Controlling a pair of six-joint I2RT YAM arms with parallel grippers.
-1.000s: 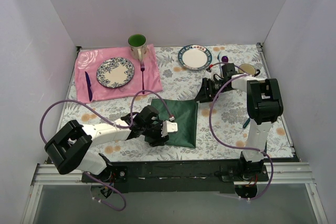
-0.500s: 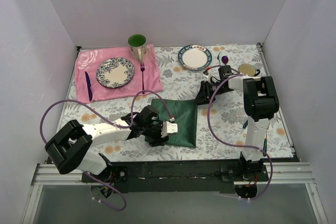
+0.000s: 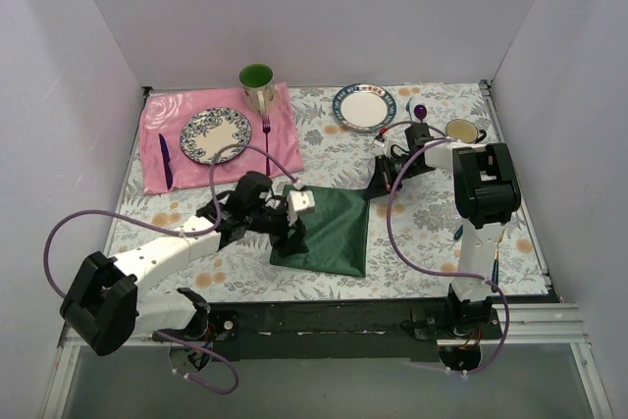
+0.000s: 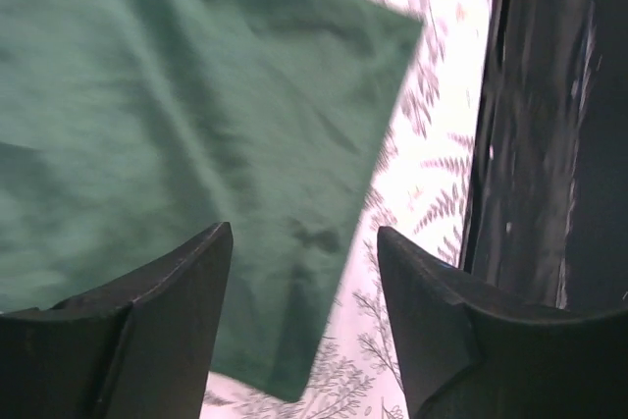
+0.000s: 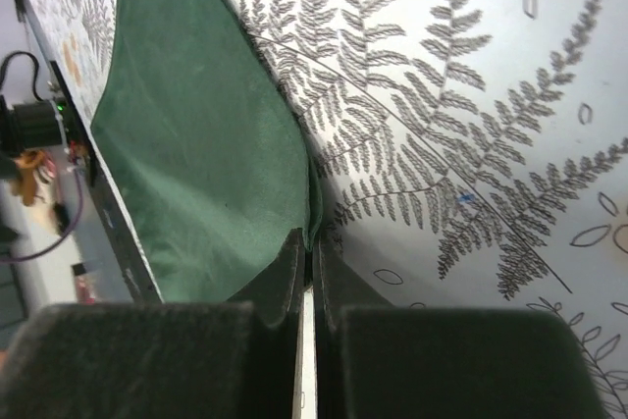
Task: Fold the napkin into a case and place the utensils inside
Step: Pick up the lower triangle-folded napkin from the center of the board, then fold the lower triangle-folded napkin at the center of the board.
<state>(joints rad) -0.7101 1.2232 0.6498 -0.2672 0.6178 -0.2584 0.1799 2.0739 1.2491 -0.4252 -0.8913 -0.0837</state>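
The dark green napkin [image 3: 334,231] lies folded on the fern-print table in front of the arms. My left gripper [image 3: 291,231] hovers over its left edge, jaws open with nothing between them. In the left wrist view the left gripper [image 4: 304,233] looks down on the napkin [image 4: 186,115] and its corner. My right gripper [image 3: 377,183] is shut on the napkin's far right corner. In the right wrist view the right gripper [image 5: 310,247] pinches the napkin [image 5: 196,144] at its folded edge. A slim dark green handle [image 3: 459,231], perhaps one of the utensils, pokes out beside the right arm; the rest is hidden.
At the back left a pink cloth [image 3: 287,149] holds a patterned plate [image 3: 215,134], a purple knife [image 3: 165,159], a fork [image 3: 266,132] and a green mug [image 3: 257,83]. A white plate [image 3: 364,107], a purple spoon [image 3: 420,111] and a cup [image 3: 461,130] stand at the back right.
My left gripper let go of the napkin, opened and rose. My right gripper shut on the napkin's far right corner.
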